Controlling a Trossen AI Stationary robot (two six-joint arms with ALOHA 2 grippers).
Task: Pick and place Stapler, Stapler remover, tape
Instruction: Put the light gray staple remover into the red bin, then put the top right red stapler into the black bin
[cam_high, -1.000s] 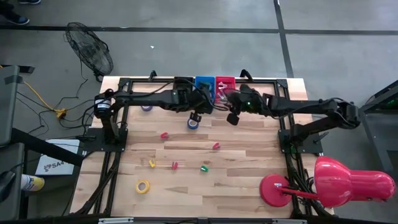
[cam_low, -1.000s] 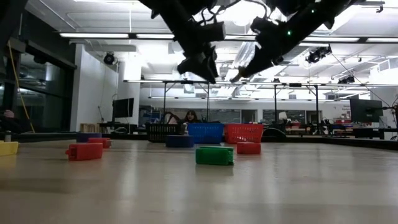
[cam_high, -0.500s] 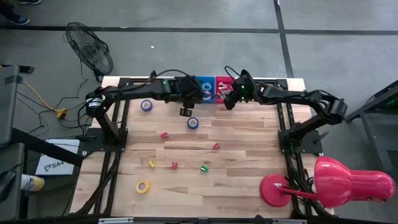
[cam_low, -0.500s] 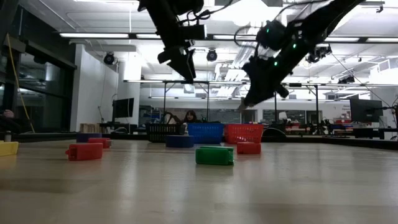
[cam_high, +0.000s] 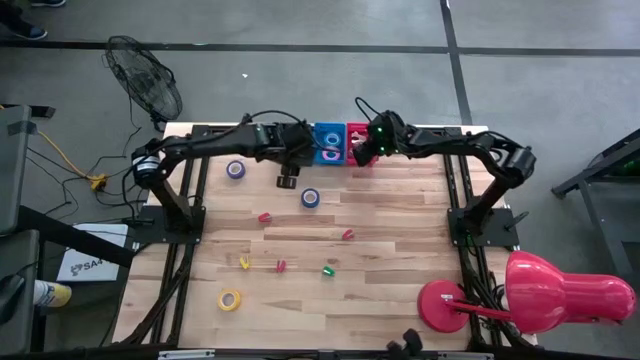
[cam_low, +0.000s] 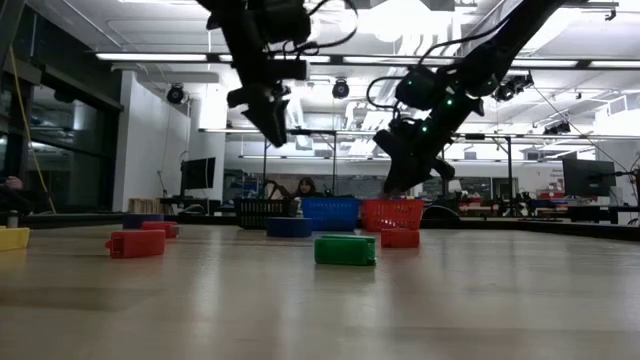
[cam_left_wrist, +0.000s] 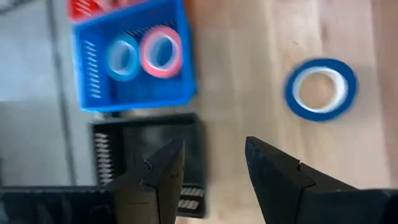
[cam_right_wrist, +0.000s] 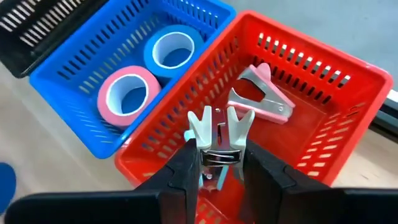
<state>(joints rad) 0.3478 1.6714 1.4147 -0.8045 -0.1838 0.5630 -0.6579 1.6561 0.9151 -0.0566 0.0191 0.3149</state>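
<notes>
Red basket (cam_right_wrist: 348, 99) directly under right claw (cam_right_wrist: 217, 163), clamped on staple remover (cam_right_wrist: 219, 134): lower, release inside rim. Left claw (cam_left_wrist: 208, 180) parted, empty, beside black basket (cam_left_wrist: 149, 140).

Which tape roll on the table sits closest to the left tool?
The blue tape roll just right of the left tool. The purple roll lies farther off to its left, and the yellow roll is far away near the front edge.

Table (cam_high: 380, 230): pale wood planks, matt. Baskets (cam_right_wrist: 329, 124): slotted plastic, glossy. Staple remover (cam_right_wrist: 219, 134): white plastic grips, shiny metal.
</notes>
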